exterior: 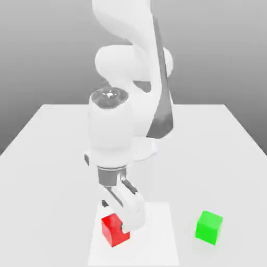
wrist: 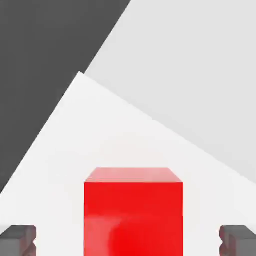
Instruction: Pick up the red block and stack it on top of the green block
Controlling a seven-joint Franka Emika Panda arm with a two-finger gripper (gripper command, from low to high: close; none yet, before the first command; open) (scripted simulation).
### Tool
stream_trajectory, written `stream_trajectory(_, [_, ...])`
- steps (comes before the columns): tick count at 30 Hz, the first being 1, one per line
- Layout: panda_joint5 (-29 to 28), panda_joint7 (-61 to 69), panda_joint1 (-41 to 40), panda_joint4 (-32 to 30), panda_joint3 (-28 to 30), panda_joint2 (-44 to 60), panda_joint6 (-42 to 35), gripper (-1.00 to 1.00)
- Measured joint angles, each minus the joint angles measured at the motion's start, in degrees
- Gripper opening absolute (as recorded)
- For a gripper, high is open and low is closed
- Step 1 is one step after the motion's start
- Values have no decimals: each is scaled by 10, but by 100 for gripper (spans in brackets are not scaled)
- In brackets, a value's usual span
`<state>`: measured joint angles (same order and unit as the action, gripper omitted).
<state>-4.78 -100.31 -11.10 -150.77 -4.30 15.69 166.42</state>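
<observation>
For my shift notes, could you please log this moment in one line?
gripper: open, astride red block | green block: apart, exterior view's right | stack: not yet made

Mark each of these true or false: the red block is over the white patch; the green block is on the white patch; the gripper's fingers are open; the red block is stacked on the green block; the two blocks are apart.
1. The red block is over the white patch. True.
2. The green block is on the white patch. False: it is beside the patch, toward the exterior view's right.
3. The gripper's fingers are open. True.
4. The red block is stacked on the green block. False: it is separate from the green block, down at the gripper.
5. The two blocks are apart. True.
</observation>
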Motion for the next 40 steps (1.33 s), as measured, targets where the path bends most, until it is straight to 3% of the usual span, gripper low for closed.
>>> stream_trajectory(1, [-3, -3, 4, 2, 4, 13, 11, -100])
stream_trajectory(8, [-4, -3, 3, 2, 4, 12, 12, -100])
stream_trajectory(14, [30, 30, -1, -13, -19, -93, -79, -100])
stream_trajectory(22, [35, 205, 169, 18, -129, -133, -151, -100])
stream_trajectory(28, [-38, 181, 194, 29, -110, -41, -75, -100])
stream_trajectory(29, [-47, 175, 198, 30, -104, -29, -64, 100])
stream_trajectory(35, [-51, 171, 200, 30, -101, -24, -60, 100])
stream_trajectory(40, [9, 215, 189, 26, -124, -101, -128, 100])
